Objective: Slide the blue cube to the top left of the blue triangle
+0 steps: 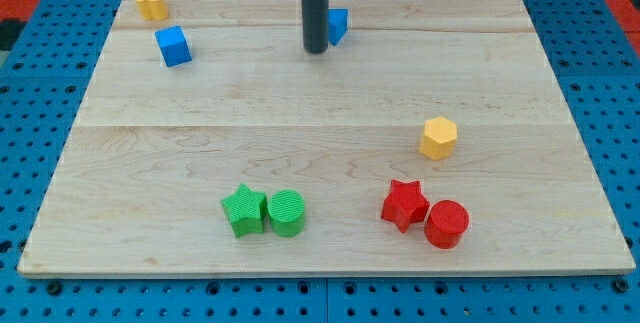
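The blue cube (173, 46) sits near the view's top left on the wooden board (330, 113). The blue triangle (338, 25) lies near the top middle, partly hidden behind my rod. My tip (316, 51) stands just left of and slightly below the blue triangle, close to it or touching it. The blue cube is far to the left of my tip.
A yellow block (151, 3) sits at the top left corner, above the blue cube. A yellow hexagon (438, 137) is at the right middle. A green star (243, 210) touches a green cylinder (286, 213) at the bottom. A red star (404, 204) touches a red cylinder (446, 224).
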Robot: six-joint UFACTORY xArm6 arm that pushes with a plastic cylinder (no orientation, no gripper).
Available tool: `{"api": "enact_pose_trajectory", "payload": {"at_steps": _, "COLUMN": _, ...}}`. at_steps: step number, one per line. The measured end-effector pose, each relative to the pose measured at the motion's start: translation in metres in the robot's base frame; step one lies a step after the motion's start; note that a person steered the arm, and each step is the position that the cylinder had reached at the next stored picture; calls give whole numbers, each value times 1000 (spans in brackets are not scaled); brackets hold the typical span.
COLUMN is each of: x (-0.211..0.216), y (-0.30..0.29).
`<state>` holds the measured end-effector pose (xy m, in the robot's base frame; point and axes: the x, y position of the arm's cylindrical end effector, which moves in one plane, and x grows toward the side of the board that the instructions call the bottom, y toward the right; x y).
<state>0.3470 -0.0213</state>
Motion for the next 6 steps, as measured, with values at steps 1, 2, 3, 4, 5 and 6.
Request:
{"api": "enact_pose_trajectory", "payload": {"at_steps": 1, "x": 49, "y": -103}}
{"api": "enact_pose_trajectory", "payload": {"at_steps": 2, "x": 46, "y": -219}}
{"api": "enact_pose_trajectory", "payload": {"at_steps": 3, "x": 9, "y": -251}}
{"api": "enact_pose_trajectory", "payload": {"at_steps": 4, "x": -25, "y": -177}}
{"api": "enact_pose_trajectory", "payload": {"at_steps": 5, "x": -64, "y": -109}}
{"api": "enact_pose_trajectory", "payload": {"at_steps": 6, "x": -49, "y": -135}}
